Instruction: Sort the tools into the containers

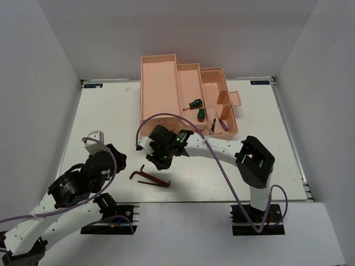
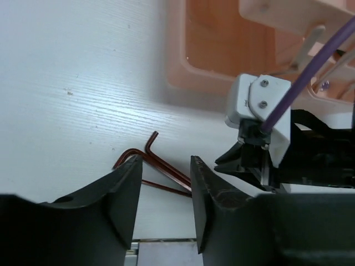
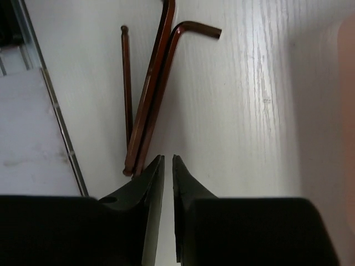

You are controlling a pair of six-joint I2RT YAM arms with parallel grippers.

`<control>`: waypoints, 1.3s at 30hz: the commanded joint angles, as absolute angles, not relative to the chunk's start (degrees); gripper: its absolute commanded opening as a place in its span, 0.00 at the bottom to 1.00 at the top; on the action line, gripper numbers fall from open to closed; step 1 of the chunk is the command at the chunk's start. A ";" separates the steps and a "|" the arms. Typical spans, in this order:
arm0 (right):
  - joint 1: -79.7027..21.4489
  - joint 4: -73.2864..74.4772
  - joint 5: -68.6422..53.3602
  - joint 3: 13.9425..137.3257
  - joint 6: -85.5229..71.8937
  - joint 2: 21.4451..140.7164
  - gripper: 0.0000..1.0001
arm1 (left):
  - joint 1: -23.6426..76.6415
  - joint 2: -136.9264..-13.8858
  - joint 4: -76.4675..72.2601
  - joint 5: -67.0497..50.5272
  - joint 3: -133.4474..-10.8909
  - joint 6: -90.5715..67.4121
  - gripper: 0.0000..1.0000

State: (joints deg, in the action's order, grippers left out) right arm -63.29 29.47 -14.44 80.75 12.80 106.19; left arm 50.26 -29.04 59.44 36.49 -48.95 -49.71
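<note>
left gripper (image 2: 165,172): raised above the near left of the table, its two dark fingers (image 2: 119,194) standing apart with an open gap and nothing between them; it points towards the hex keys.
hex keys (image 1: 150,178): three dark brown l-shaped keys lying flat on the white table (image 1: 105,111), near the front edge and between the two arms; their long shafts lie side by side and touch, and the bent ends point different ways. neither pincer touches them.
right gripper (image 3: 167,160): reaches in from the right, tips hanging just beside one end of the hex keys; the fingers (image 3: 150,188) are drawn together with only a thin slit left, clamped on nothing.
purple cable (image 1: 222,166): loops over the right arm from its base to the wrist.
toolbox (image 1: 158,83): salmon-pink, at the far middle of the table, opened out into stepped trays; well apart from the hex keys.
green-handled screwdrivers (image 1: 197,108): two stubby ones lying close together in the middle tray.
precision screwdrivers (image 1: 218,123): two thin ones, one dark and one bluish, in the compartment at the right end of the toolbox; too small to tell whether they touch.
</note>
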 commanded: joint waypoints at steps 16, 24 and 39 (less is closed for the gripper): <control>-71.98 34.45 -7.74 96.41 7.91 120.05 0.28 | 50.19 -23.47 59.59 36.91 -48.43 -46.14 0.73; -72.77 34.19 -3.61 97.03 8.35 122.43 0.28 | 50.19 -22.41 59.59 36.91 -47.91 -46.14 0.73; -73.21 34.01 -0.70 96.77 9.32 124.89 0.35 | 50.19 -22.41 58.54 36.39 -47.90 -45.62 0.73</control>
